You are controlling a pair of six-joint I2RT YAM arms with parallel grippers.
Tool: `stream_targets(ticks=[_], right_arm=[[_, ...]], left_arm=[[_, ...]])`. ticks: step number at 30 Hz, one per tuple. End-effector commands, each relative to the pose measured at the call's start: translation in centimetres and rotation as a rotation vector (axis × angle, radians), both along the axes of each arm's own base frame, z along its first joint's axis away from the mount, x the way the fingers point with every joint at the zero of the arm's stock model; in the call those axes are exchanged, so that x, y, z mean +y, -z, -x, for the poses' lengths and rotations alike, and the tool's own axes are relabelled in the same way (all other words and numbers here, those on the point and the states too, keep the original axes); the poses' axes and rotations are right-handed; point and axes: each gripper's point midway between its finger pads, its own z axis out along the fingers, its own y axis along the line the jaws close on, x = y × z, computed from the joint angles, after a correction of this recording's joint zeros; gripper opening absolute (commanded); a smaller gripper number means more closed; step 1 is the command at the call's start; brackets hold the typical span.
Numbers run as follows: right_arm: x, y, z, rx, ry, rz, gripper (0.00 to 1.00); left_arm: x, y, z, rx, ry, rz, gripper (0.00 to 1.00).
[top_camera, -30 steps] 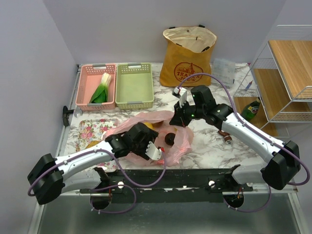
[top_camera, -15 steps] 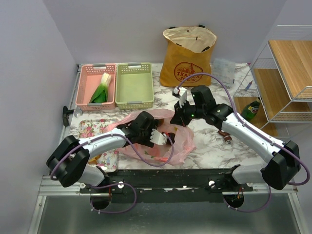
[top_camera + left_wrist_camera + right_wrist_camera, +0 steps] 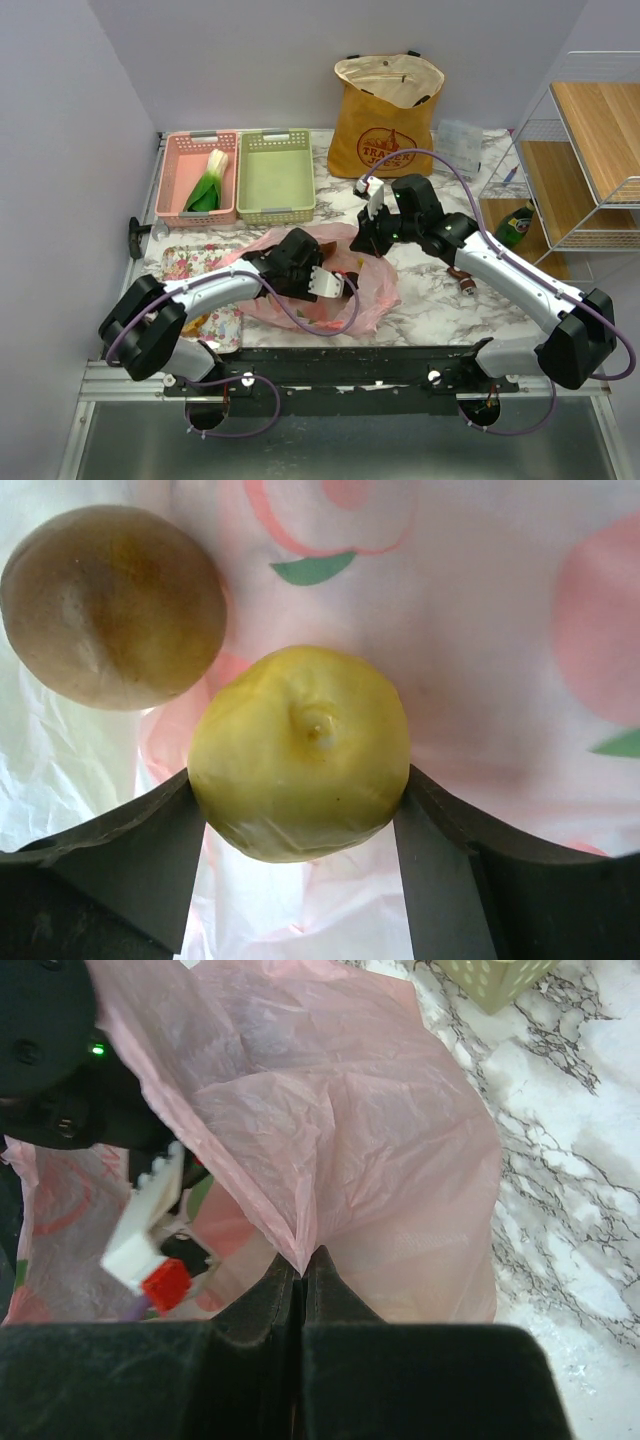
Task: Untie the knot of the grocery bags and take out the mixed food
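Observation:
The pink plastic bag (image 3: pixel 368 295) lies open on the marble table in front of the arms. My left gripper (image 3: pixel 335 285) reaches inside it, and its fingers (image 3: pixel 150 850) press both sides of a yellow fruit (image 3: pixel 300 750). A brown rounded mushroom (image 3: pixel 110 605) lies just beyond the fruit on the bag's printed film (image 3: pixel 480 600). My right gripper (image 3: pixel 365 240) is shut on a pinched fold of the bag's rim (image 3: pixel 300 1245) and holds it up. The yellow Trader Joe's tote (image 3: pixel 385 115) stands open at the back. A leek (image 3: pixel 208 185) lies in the pink basket (image 3: pixel 175 150).
A green basket (image 3: pixel 275 205) sits beside the pink one. A floral tray (image 3: pixel 185 265) lies at the left front. A wire shelf (image 3: pixel 590 150) stands at the right with a green bottle (image 3: pixel 515 225) at its foot. The left wrist body (image 3: pixel 50 1060) shows in the right wrist view.
My left arm swung from the front of the bag into its opening, and now sits slightly deeper. The right gripper has held the bag's rim without moving.

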Motion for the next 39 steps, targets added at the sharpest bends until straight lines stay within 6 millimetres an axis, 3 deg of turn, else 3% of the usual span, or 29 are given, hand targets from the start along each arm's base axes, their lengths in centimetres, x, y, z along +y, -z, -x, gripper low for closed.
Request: stream_targets(ticks=[1, 8, 12, 14, 16, 20, 22, 25, 30, 33, 39], right_arm=[[-0.1, -0.6, -1.1, -0.044, 0.023, 0.000, 0.01], [0.2, -0.5, -1.2, -0.035, 0.022, -0.006, 0.01], [0.2, -0.4, -1.2, -0.031, 0.021, -0.009, 0.01], [0.2, -0.4, -1.1, -0.031, 0.021, -0.010, 0.01], [0.1, -0.3, -1.2, -0.033, 0.027, -0.006, 0.01], [-0.3, -0.6, -2.0, -0.061, 0.066, 0.002, 0.01], [-0.3, -1.0, -2.4, -0.074, 0.078, 0.001, 0.01], [-0.4, -1.3, -2.6, -0.077, 0.083, -0.006, 0.01], [-0.6, -1.1, -2.3, -0.071, 0.075, -0.006, 0.01], [-0.8, -1.0, -2.3, -0.074, 0.070, 0.000, 0.01], [-1.1, -1.0, -2.4, -0.084, 0.064, 0.011, 0.01]], left_arm=[[-1.5, -3.7, 3.9, 0.103, 0.087, 0.151, 0.37], [-3.6, -14.1, 11.8, 0.261, 0.318, 0.453, 0.32], [-3.9, -20.0, 13.0, 0.251, 0.308, 0.588, 0.25], [-3.9, -23.3, 11.6, 0.246, 0.211, 0.666, 0.23], [-3.6, -26.6, 8.7, 0.233, 0.072, 0.762, 0.22], [-1.1, -30.8, -0.3, 0.113, -0.270, 0.877, 0.21], [1.0, -30.8, -5.2, 0.045, -0.430, 0.867, 0.23], [3.4, -29.4, -10.9, 0.000, -0.573, 0.813, 0.24], [6.1, -24.4, -18.8, 0.013, -0.751, 0.762, 0.24], [6.9, -21.2, -22.1, 0.040, -0.809, 0.723, 0.25], [6.6, -14.9, -25.9, 0.148, -0.869, 0.639, 0.28]])
